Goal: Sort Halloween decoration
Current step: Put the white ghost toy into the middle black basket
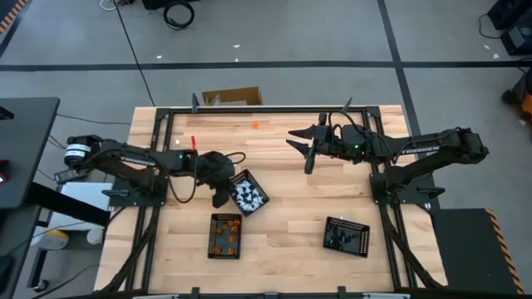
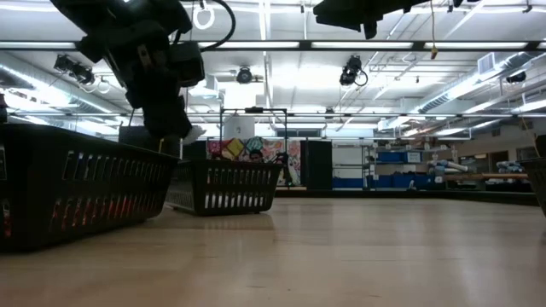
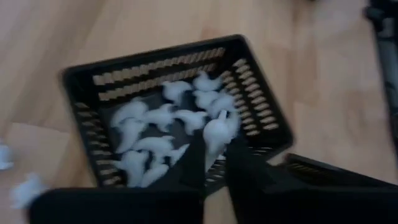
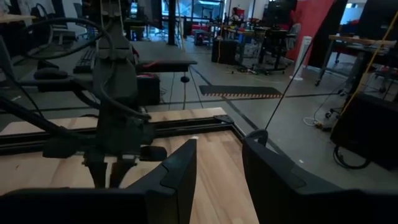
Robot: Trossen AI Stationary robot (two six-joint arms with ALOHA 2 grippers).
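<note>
Place: a robotics lab around me.
Signs: my framed wooden bench (image 1: pixel 283 187), strip ceiling lights (image 2: pixel 358 44), workstations (image 4: pixel 155 59) beyond.

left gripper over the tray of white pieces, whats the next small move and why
Probably open the fingers and let go. The left gripper holds a white piece directly above the tray that already holds the other white pieces, so it should drop in with its kind.

I see three black slotted trays on my wooden table (image 1: pixel 283 191): one (image 1: pixel 249 193) near centre, one (image 1: pixel 225 236) at seven o'clock, another (image 1: pixel 347 236) at five. A cardboard box (image 1: pixel 232 97) sits beyond twelve.
</note>
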